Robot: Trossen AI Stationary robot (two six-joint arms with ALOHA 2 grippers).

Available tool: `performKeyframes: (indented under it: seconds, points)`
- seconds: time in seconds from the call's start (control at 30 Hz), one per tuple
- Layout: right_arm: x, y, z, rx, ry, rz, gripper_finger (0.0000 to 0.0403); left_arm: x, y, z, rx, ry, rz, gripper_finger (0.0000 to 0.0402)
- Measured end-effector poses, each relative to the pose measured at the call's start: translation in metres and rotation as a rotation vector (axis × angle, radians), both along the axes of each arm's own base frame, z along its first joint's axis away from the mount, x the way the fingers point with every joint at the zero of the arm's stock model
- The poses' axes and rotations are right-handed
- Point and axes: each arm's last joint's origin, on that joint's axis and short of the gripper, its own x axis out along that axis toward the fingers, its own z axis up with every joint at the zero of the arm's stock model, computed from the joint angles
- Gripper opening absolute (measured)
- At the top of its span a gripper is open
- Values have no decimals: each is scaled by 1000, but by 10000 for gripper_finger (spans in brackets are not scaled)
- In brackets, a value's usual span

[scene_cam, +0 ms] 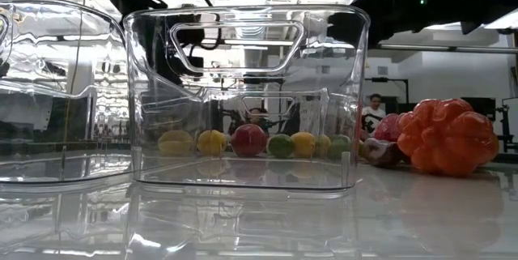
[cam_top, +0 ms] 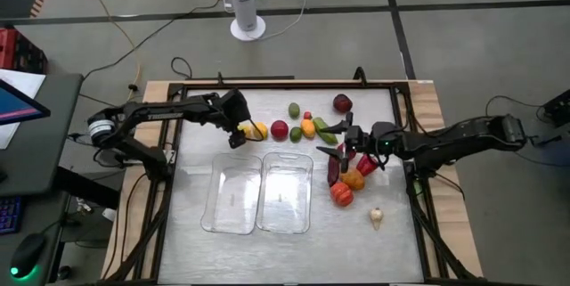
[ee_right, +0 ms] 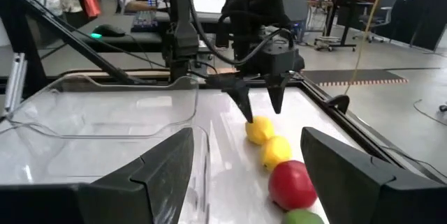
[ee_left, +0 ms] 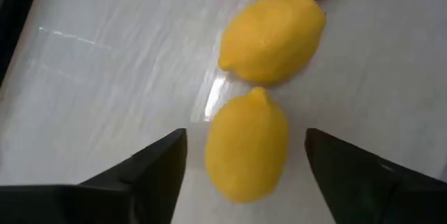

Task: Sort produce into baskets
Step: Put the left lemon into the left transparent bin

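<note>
Left wrist view has my left pincer [ee_left: 244, 165] spread wide, its two dark wedge-shaped fingers [ee_left: 150, 172] either side of a lemon [ee_left: 246, 145] but clear of its skin. That lemon is matte yellow, oval, with a small nub at one end. A second lemon [ee_left: 274, 37] lies nub to side against it, glossier, on the pale shiny counter [ee_left: 105, 77].

From above, both lemons [cam_top: 255, 130] sit near the far edge of the counter [cam_top: 356, 232], at the left end of a loose row: a round red fruit [cam_top: 280, 129], a small lime [cam_top: 295, 134], a green one [cam_top: 294, 109] farther back, and a dark maroon piece [cam_top: 342, 102].

My right pincer [cam_top: 351, 143] is also released, hovering over a cluster near the right edge: a lumpy orange pepper [cam_top: 342, 194], a dark red piece [cam_top: 333, 172], and a whitish garlic bulb [cam_top: 377, 217] lying apart toward the near edge.

Two clear plastic baskets [cam_top: 233, 192] [cam_top: 286, 192], rectangular with rounded corners and cut-out handles, stand side by side, touching, at the counter's middle. Nothing lies in them.
</note>
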Motion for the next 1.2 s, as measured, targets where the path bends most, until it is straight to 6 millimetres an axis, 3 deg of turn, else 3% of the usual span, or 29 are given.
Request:
performKeyframes:
  seconds: [0.2,0.43,0.6,0.83,0.97,1.1,1.2]
  points:
    - [0,1,0,-3,2,4,291,8,0,-7,45,69,-77,358]
    - [0,1,-1,-2,9,3,291,10,3,-25,64,185,-106,367]
    - [0,1,-1,-2,8,3,291,12,1,-29,60,197,-123,322]
    - [0,1,-1,-2,8,4,291,12,1,-28,47,209,-111,202]
    - [0,1,-1,-2,9,4,291,18,4,-6,45,214,-111,155]
    - [0,1,-1,-1,10,4,291,23,4,33,71,151,-107,157]
    - [0,1,-1,-1,13,4,291,23,-6,62,40,67,-134,175]
